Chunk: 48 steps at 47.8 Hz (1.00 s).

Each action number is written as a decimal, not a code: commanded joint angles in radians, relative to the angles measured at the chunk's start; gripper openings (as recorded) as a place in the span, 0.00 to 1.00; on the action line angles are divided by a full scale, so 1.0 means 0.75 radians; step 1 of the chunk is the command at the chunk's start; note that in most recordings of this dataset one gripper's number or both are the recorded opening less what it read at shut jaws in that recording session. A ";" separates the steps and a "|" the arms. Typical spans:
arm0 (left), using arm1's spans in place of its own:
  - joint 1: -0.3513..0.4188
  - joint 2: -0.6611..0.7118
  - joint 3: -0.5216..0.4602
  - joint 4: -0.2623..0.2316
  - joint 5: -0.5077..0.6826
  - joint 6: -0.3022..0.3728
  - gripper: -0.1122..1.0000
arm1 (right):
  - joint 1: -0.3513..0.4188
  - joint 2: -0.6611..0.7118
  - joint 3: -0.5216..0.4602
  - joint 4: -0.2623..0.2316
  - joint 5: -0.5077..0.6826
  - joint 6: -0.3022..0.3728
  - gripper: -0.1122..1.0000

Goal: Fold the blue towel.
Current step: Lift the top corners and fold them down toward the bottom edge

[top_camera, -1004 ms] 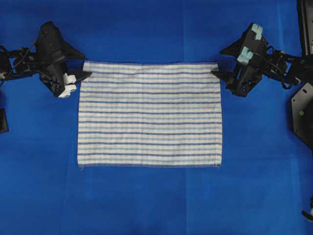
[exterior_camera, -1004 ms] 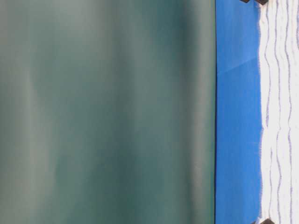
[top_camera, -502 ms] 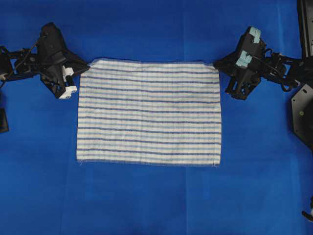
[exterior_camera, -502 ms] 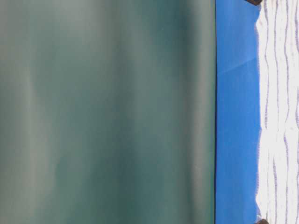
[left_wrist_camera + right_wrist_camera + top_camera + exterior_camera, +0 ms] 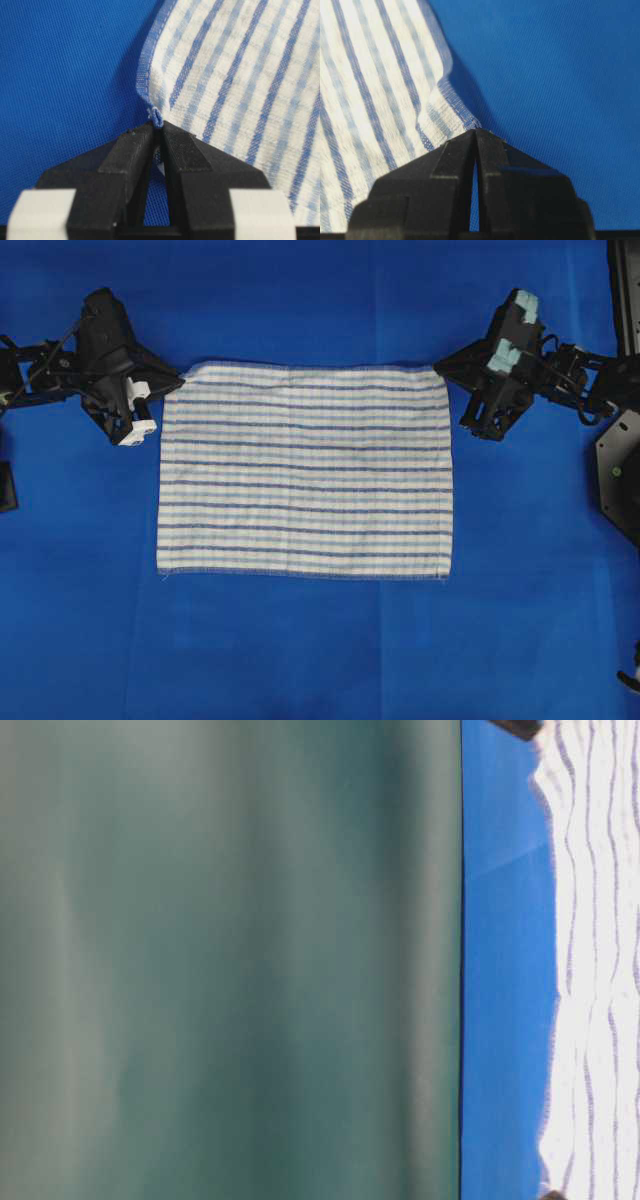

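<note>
We find the blue towel (image 5: pixel 305 470) spread out near the middle of the tabletop (image 5: pixel 320 650), which is covered in plain solid-blue cloth. The towel's stripes run side to side in the overhead view. Its near edge and both near corners lie flat on the covering.

The left end effector (image 5: pixel 180 381) sits at the towel's far left corner. In the left wrist view its two black fingers (image 5: pixel 131 150) are clenched together on the blue towel (image 5: pixel 240 80), with a small tuft of hem pinched at their tips and the cloth rising away from that point.

The right end effector (image 5: pixel 439 367) sits at the far right corner. In the right wrist view its fingers (image 5: pixel 451 152) are likewise closed tip to tip, and the corner of the blue towel (image 5: pixel 365 95) puckers into them, casting a shadow on the covering beside it.

In the table-level view the blue towel (image 5: pixel 590 970) shows a wavy edge, with a dark fingertip at each end of it. A blurred green surface (image 5: pixel 230 960) fills most of that view.
</note>
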 commanded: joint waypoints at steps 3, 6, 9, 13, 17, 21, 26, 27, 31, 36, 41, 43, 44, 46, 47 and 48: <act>-0.004 -0.115 -0.008 0.004 0.084 0.004 0.14 | 0.002 -0.106 -0.016 0.002 0.039 0.000 0.07; -0.006 -0.160 -0.008 0.004 0.131 0.002 0.14 | 0.004 -0.151 -0.018 0.004 0.072 0.000 0.07; -0.012 -0.207 -0.006 0.002 0.170 0.004 0.14 | 0.010 -0.190 -0.018 0.004 0.106 0.000 0.07; -0.027 -0.276 -0.004 0.002 0.219 0.004 0.14 | 0.031 -0.245 -0.018 0.004 0.145 0.000 0.07; -0.049 -0.340 0.000 0.002 0.264 0.002 0.14 | 0.061 -0.307 -0.016 0.004 0.182 0.002 0.07; -0.082 -0.399 0.002 0.002 0.309 0.002 0.14 | 0.104 -0.387 -0.012 0.010 0.231 0.004 0.07; -0.137 -0.468 0.014 0.002 0.350 0.000 0.14 | 0.149 -0.479 -0.014 0.025 0.290 0.004 0.07; -0.143 -0.479 0.016 0.002 0.354 0.000 0.14 | 0.155 -0.497 -0.014 0.029 0.303 0.004 0.07; -0.182 -0.517 0.027 0.002 0.362 0.000 0.14 | 0.188 -0.558 -0.012 0.035 0.342 0.004 0.07; -0.221 -0.544 0.031 0.002 0.362 -0.002 0.14 | 0.215 -0.589 -0.010 0.055 0.366 0.004 0.07; -0.266 -0.548 0.029 0.002 0.362 -0.002 0.14 | 0.247 -0.589 -0.008 0.096 0.378 0.004 0.07; -0.288 -0.548 0.027 -0.002 0.362 -0.004 0.14 | 0.270 -0.585 -0.008 0.112 0.385 0.004 0.07; -0.299 -0.548 0.027 -0.002 0.362 -0.004 0.14 | 0.292 -0.585 -0.008 0.125 0.387 0.004 0.07; -0.321 -0.548 0.025 -0.006 0.362 -0.012 0.14 | 0.323 -0.583 -0.008 0.145 0.387 0.004 0.07; -0.331 -0.548 0.022 -0.008 0.362 -0.018 0.14 | 0.342 -0.583 -0.006 0.153 0.387 0.004 0.07; -0.342 -0.550 0.022 -0.008 0.362 -0.027 0.14 | 0.360 -0.583 -0.008 0.166 0.387 0.004 0.07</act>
